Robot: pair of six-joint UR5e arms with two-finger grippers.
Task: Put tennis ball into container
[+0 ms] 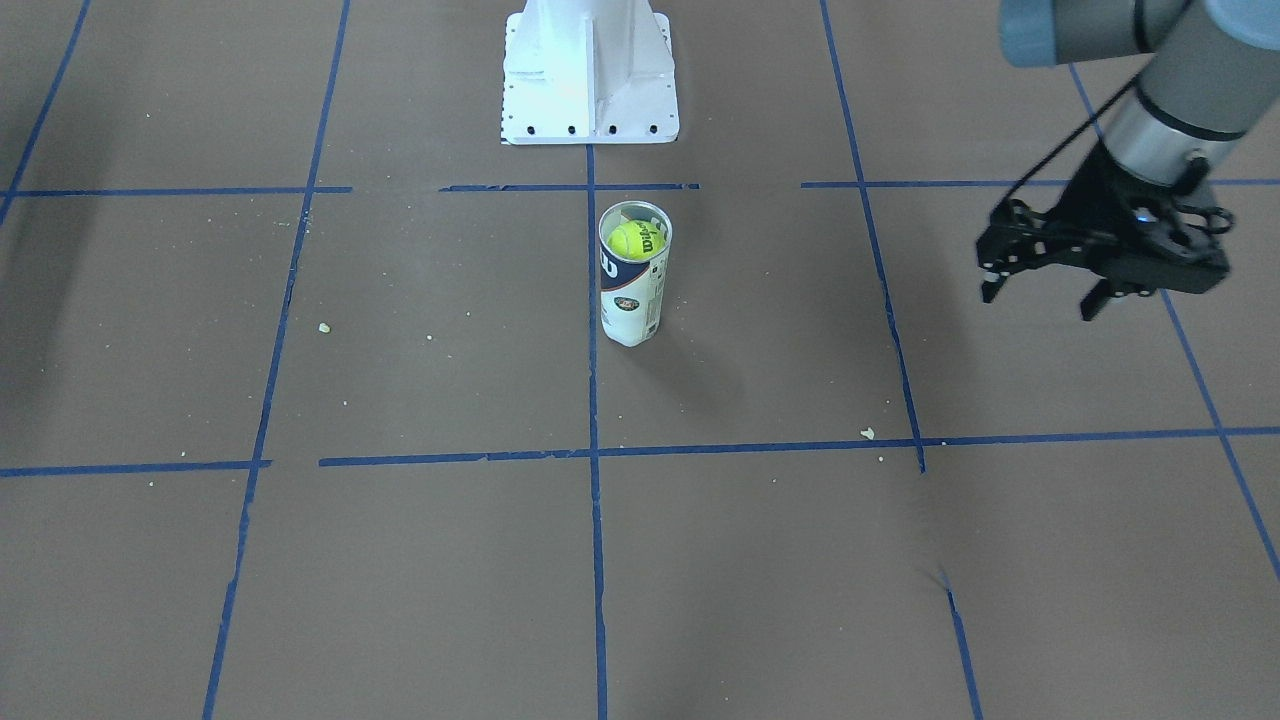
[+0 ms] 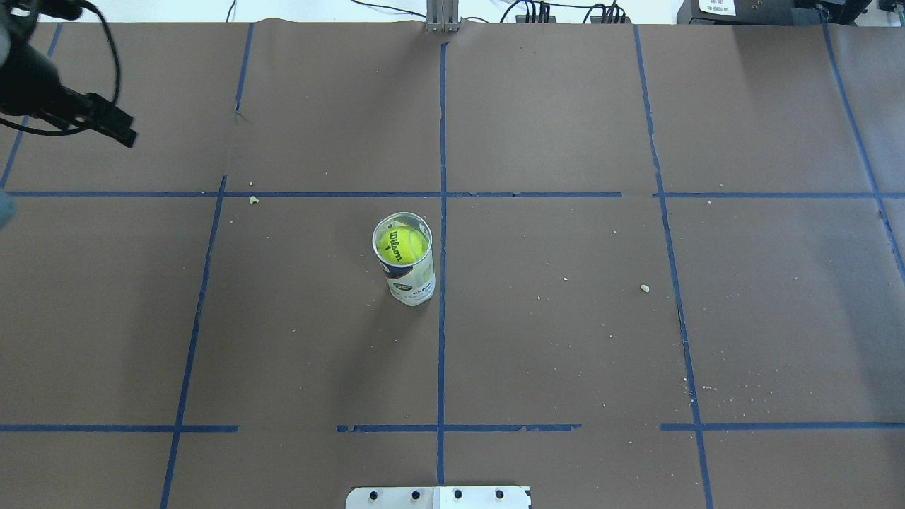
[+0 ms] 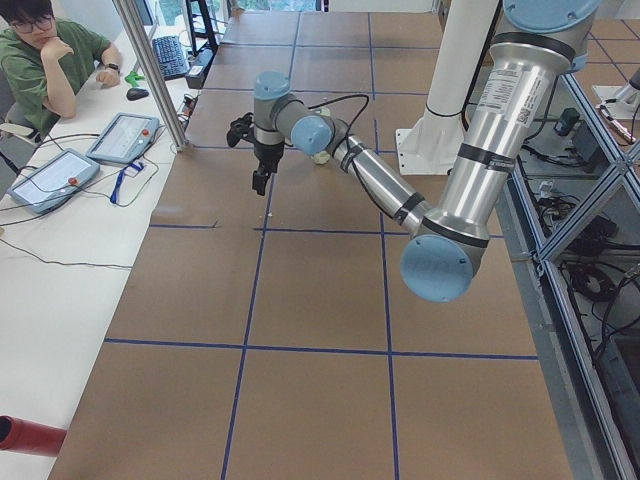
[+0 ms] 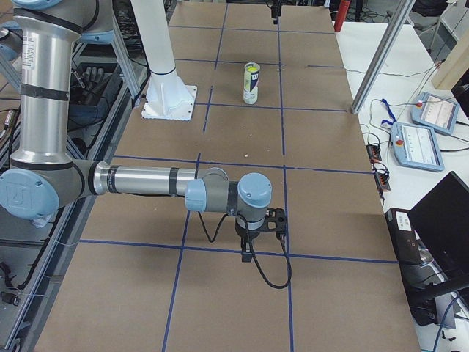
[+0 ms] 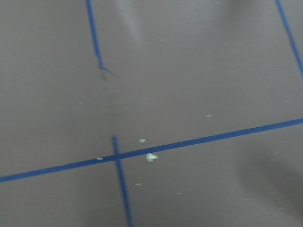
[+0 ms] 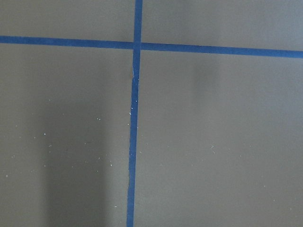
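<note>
The ball [image 1: 634, 240] sits inside the tube [image 1: 630, 305], which stands upright just beside the centre tape line [image 1: 594, 400]. The left gripper [image 1: 1040, 302] hangs well apart from it, jaws spread, empty. The right gripper [image 4: 248, 249] shows only small, from the side, so I cannot tell whether it is parted

Tennis ball [image 1: 634, 240] sits inside the container [image 1: 630, 305], depth hard to judge. The container stands upright mid-counter [image 1: 400, 350], in front of the pedestal [image 1: 590, 70]. Left gripper [image 1: 1040, 303] hangs well apart, off to the robot's left.
</note>
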